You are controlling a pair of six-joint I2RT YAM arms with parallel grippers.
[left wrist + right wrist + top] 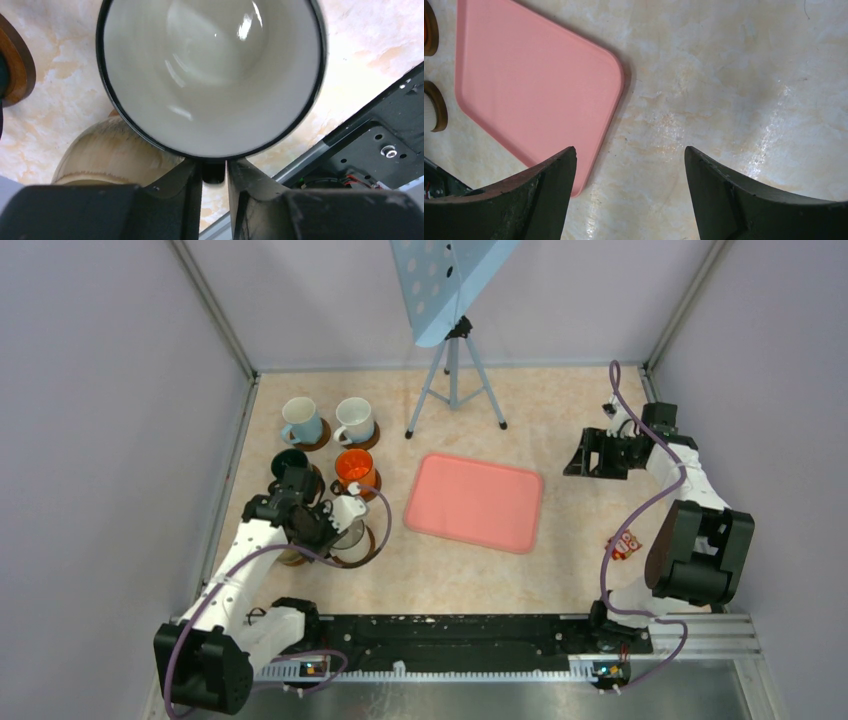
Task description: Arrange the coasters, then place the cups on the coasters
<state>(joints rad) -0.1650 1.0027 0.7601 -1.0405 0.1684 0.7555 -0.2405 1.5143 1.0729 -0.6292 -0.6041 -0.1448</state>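
A white cup with a dark rim (210, 75) fills the left wrist view. Its dark handle (214, 172) sits between the fingers of my left gripper (215, 167), which is shut on it. From above, this cup (350, 534) stands within a brown coaster (368, 552). A beige cup (115, 155) stands close beside it, mostly under my left arm. A light blue cup, a white cup (300, 421) (353, 420), a dark cup (289, 462) and an orange cup (353, 467) each sit on brown coasters behind. My right gripper (577, 462) (630, 155) is open over bare table, holding nothing.
A pink tray (473, 502) lies mid-table, its corner (534, 90) just left of my right fingers. A tripod (455, 380) holding a blue perforated board stands at the back. A small red packet (622, 545) lies near the right arm. The black rail (450, 635) borders the near edge.
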